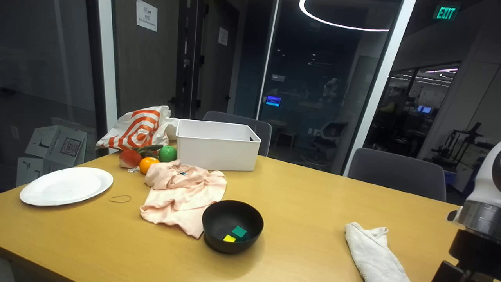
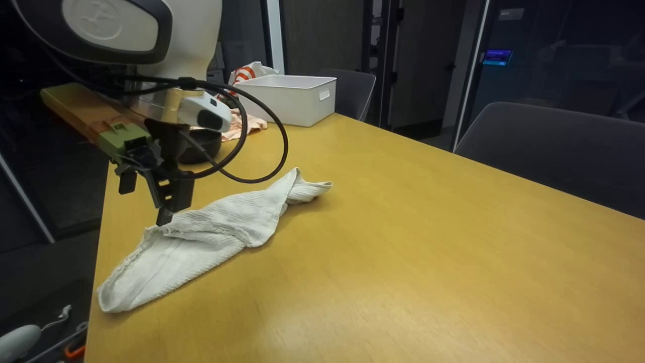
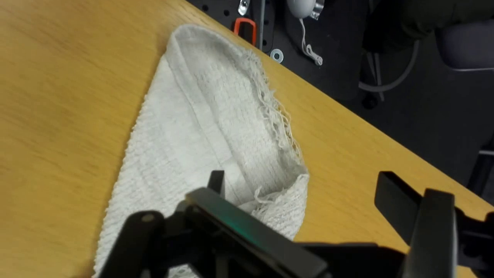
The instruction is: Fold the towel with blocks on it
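I have the gripper (image 3: 301, 185) spread wide — one finger over the white towel (image 3: 200, 131), touching or not I cannot tell, the other over the tabletop (image 3: 347, 200) between towel and edge. The towel lies bunched — one end just beside that edge, its twisted end pointing inward. In both exterior views a white box (image 1: 217, 154) stands near the opposite edge.

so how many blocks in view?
2, both inside the black bowl in an exterior view: the green block on the right, the yellow block left of it and nearer the camera. The bowl's near wall could hide more.
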You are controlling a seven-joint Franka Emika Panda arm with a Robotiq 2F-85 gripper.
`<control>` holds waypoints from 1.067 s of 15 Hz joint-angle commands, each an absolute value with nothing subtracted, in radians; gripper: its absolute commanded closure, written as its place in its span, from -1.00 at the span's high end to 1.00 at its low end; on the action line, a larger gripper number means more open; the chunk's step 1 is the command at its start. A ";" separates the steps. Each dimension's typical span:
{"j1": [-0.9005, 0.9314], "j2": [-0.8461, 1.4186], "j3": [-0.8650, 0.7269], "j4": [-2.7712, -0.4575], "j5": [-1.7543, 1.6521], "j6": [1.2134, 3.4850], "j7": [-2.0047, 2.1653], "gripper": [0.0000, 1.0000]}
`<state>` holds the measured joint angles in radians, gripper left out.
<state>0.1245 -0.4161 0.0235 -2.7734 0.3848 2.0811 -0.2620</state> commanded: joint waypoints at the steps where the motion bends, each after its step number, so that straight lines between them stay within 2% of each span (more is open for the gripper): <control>1: 0.132 -0.406 0.052 -2.773 0.363 2.136 -0.181 1.00; 7: 0.136 -0.408 0.027 -2.772 0.373 2.107 -0.218 1.00; 13: 0.068 -0.294 0.107 -2.773 0.156 2.403 0.069 1.00; 16: 0.065 -0.270 0.089 -2.772 0.140 2.295 0.141 1.00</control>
